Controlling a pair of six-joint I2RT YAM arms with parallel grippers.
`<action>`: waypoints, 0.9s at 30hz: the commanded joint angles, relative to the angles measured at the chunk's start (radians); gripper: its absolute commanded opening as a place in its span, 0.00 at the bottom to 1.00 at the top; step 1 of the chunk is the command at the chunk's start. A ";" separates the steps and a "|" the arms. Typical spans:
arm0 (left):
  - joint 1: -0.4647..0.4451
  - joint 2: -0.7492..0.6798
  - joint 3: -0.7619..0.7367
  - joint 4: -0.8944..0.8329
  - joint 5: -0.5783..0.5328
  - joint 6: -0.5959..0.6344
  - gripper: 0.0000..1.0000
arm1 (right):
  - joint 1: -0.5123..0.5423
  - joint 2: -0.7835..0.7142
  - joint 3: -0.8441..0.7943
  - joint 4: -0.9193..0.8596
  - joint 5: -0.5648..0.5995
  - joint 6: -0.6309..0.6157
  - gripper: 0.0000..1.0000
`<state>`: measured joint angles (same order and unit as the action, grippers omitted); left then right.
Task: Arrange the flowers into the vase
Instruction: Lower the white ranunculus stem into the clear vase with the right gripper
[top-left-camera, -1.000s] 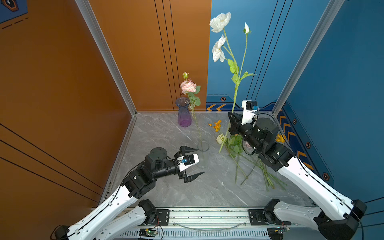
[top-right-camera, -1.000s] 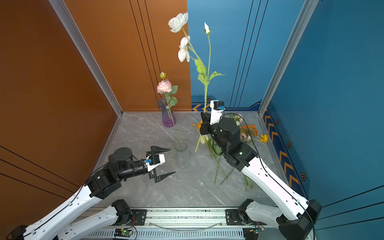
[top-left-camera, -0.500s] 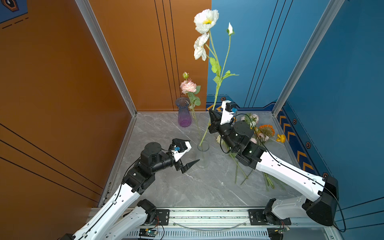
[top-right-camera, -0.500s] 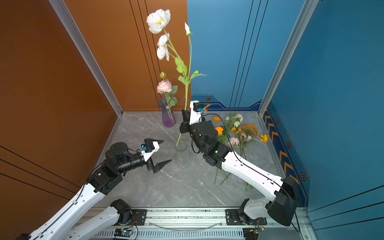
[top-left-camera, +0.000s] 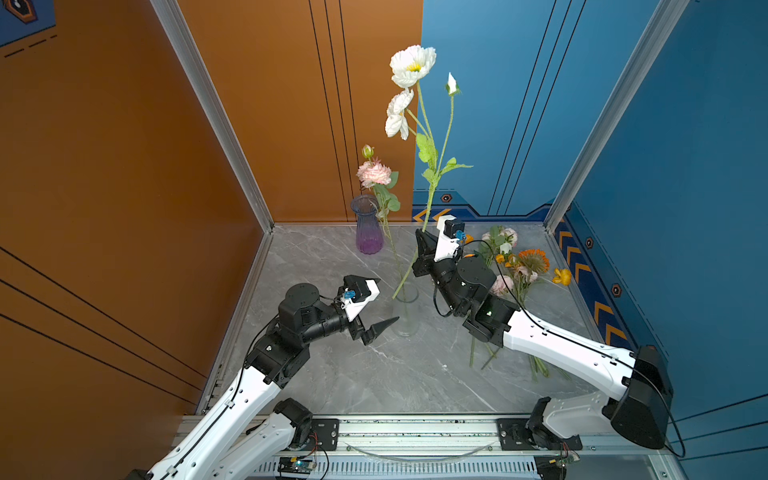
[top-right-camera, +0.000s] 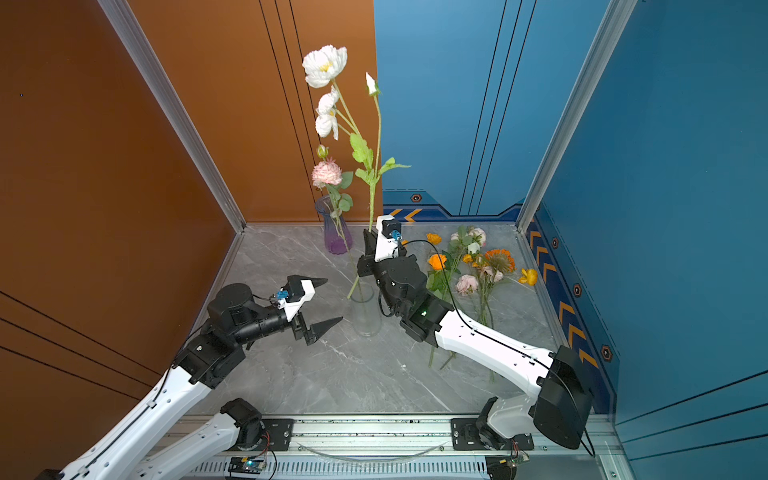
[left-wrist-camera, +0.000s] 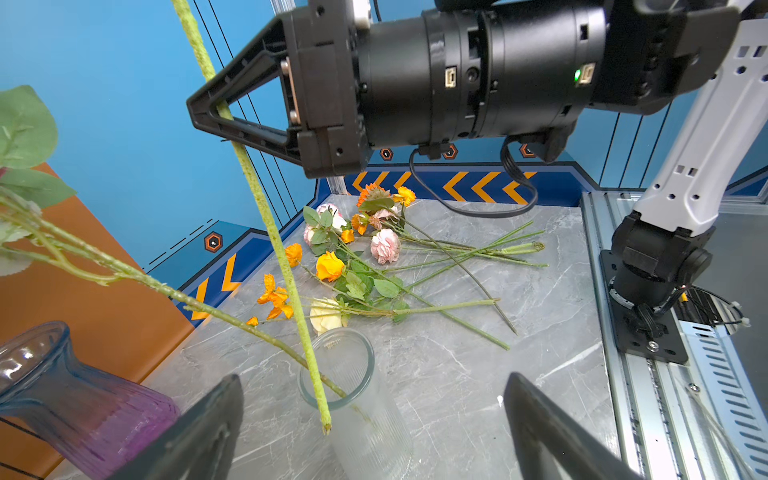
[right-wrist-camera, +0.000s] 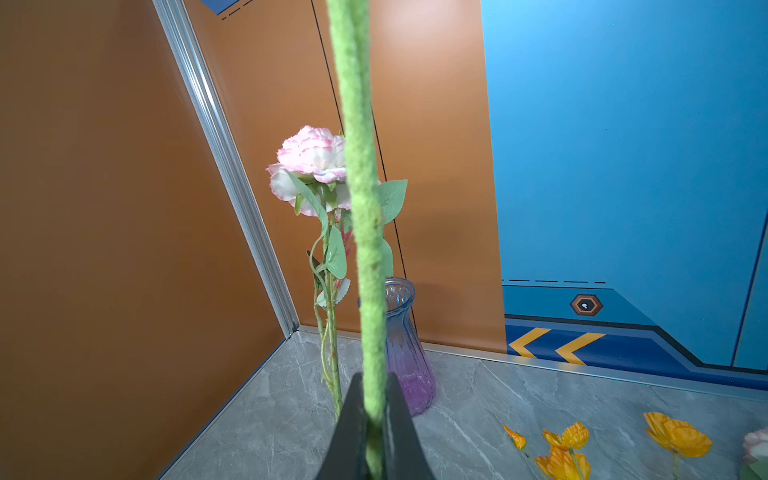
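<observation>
Tightly clamping, with the right tool (top-left-camera: 419, 245), the green stem of the tall white flower (top-left-camera: 412, 65), low down. Dangling its cut end at the left rim of the clear vase (top-left-camera: 405, 324), inside or outside being unclear. Hovering the left tool (top-left-camera: 386, 300) just left of that vase, jaws spread wide, gripping nothing. Working beside a pink flower (top-left-camera: 374, 174) standing in that vase, a purple vase (top-left-camera: 369, 237) beyond it. Leaving the other flowers (top-left-camera: 534, 259) lying on the surface (top-left-camera: 415, 374), right.

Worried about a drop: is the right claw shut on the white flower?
Shut: the right claw pinches the white flower by its stem.
</observation>
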<state>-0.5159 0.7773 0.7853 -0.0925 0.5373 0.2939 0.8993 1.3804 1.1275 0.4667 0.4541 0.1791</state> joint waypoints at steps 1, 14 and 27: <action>0.010 0.004 -0.007 0.023 0.038 -0.015 0.98 | 0.000 -0.037 0.013 0.016 0.036 -0.030 0.02; 0.013 0.012 -0.005 0.023 0.053 -0.018 0.98 | -0.002 -0.085 0.001 -0.003 0.100 -0.014 0.02; 0.016 0.020 -0.005 0.021 0.066 -0.019 0.98 | 0.013 -0.058 -0.129 0.078 0.104 0.002 0.02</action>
<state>-0.5106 0.7952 0.7853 -0.0921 0.5720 0.2893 0.9001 1.3136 1.0332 0.4843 0.5323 0.1799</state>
